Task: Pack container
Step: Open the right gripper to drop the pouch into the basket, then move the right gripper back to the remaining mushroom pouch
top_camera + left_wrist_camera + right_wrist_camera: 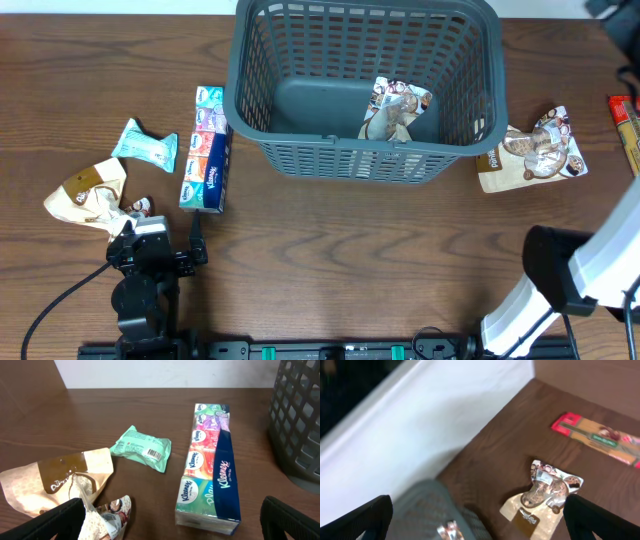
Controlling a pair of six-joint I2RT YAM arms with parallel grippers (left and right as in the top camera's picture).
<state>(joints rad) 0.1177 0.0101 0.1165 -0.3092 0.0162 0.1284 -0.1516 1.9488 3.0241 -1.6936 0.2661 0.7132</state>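
The container, a large dark grey slotted basket (365, 150), stands at the back middle of the table. One beige snack packet (395, 108) lies inside it. My left gripper (160, 232) is open and empty near the front left. In the left wrist view its fingers (170, 525) straddle the near ends of a Kleenex tissue multipack (210, 465) and a beige snack packet (60, 485). A green packet (141, 448) lies beyond them. My right gripper (480, 520) is open and empty, high above the basket's right corner (425, 510) and a beige snack packet (542, 497).
The tissue multipack (207, 148), green packet (146, 144) and beige packet (88, 190) lie left of the basket. Another beige packet (530, 150) lies right of it. A red flat packet (625, 125) lies at the right edge. The right arm's base (540, 290) stands front right.
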